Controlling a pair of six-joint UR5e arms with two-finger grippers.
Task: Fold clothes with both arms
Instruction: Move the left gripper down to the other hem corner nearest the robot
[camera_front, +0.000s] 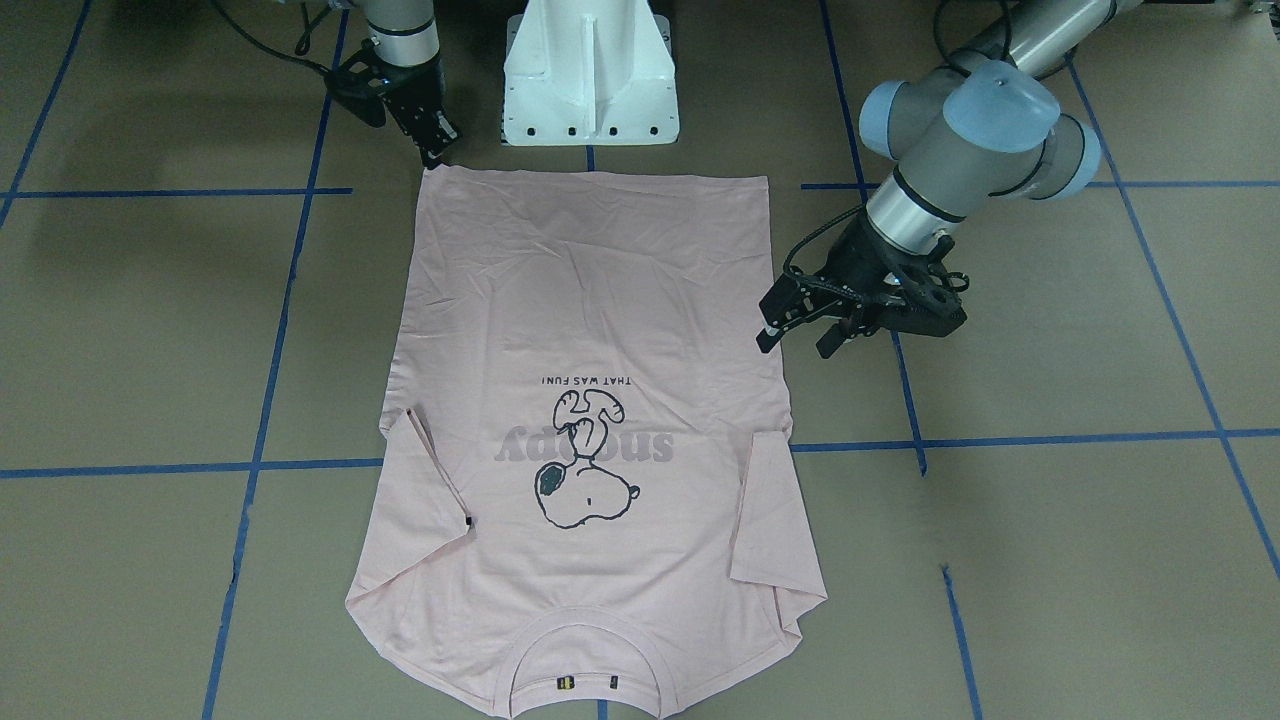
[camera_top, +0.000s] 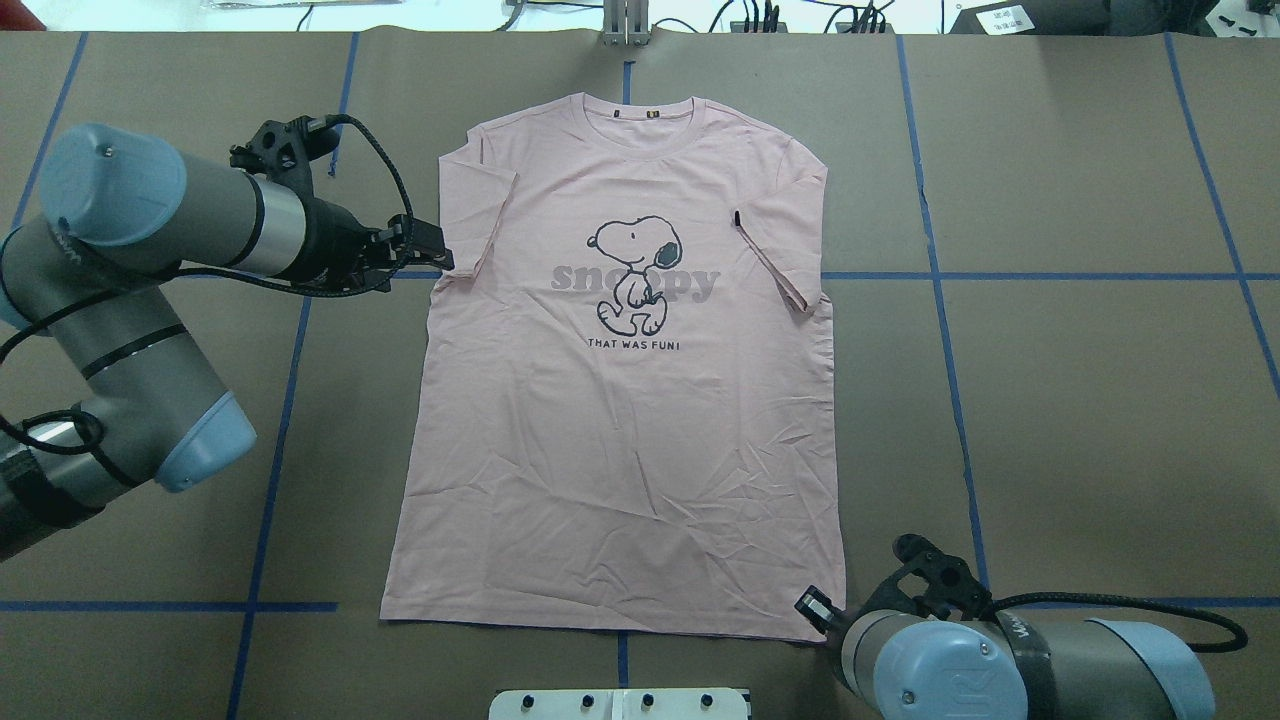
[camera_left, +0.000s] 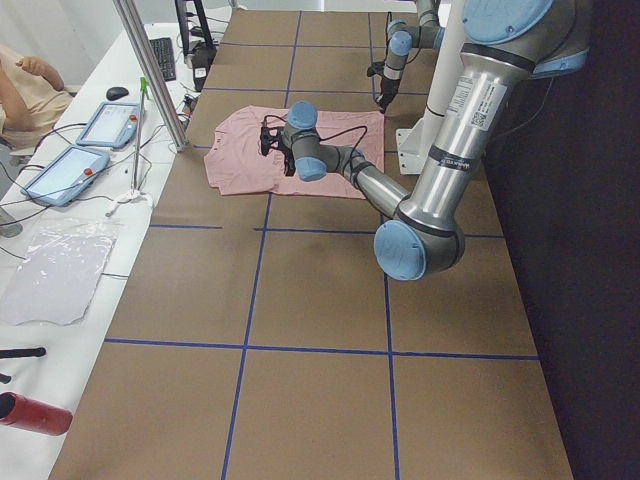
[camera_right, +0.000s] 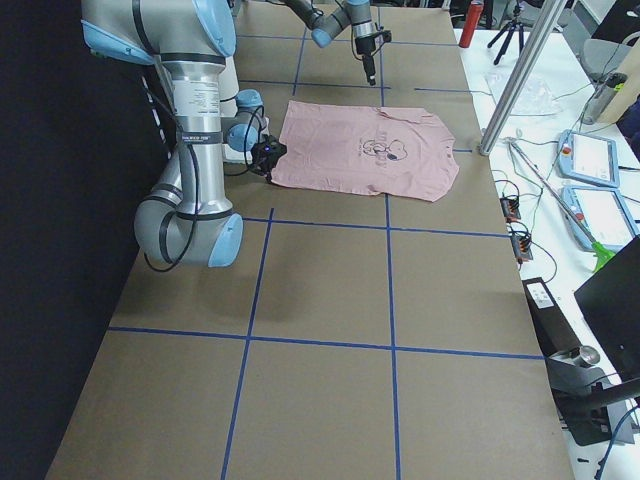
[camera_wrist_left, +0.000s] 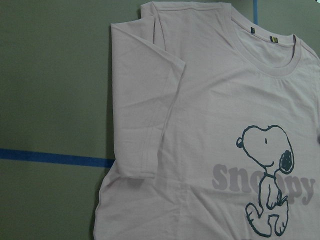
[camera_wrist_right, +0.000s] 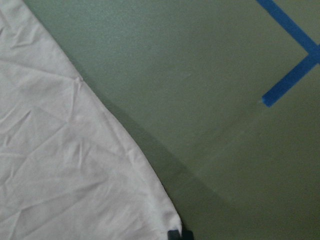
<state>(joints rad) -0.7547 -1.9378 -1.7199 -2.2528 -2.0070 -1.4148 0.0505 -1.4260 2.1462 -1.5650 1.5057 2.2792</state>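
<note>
The pale pink T-shirt (camera_front: 600, 300) (camera_top: 620, 420) lies flat and face up, Snoopy print showing, with both sleeves folded in over the body. My left gripper (camera_front: 798, 340) (camera_top: 440, 250) hovers open just beside the shirt's edge near a folded sleeve; the left wrist view shows that sleeve (camera_wrist_left: 150, 100) and the neck. At the hem corner nearest the base, my right gripper (camera_front: 438, 152) (camera_top: 812, 606) looks shut on the cloth. In the right wrist view a black fingertip (camera_wrist_right: 179, 234) meets the corner of the shirt (camera_wrist_right: 60, 175).
The white pedestal base (camera_front: 590, 80) stands just behind the hem. Blue tape lines (camera_top: 940, 300) grid the brown tabletop. Beyond the neck end, a side bench holds tablets (camera_left: 110, 125) and a metal post (camera_left: 150, 70), with a person (camera_left: 20, 85) seated there.
</note>
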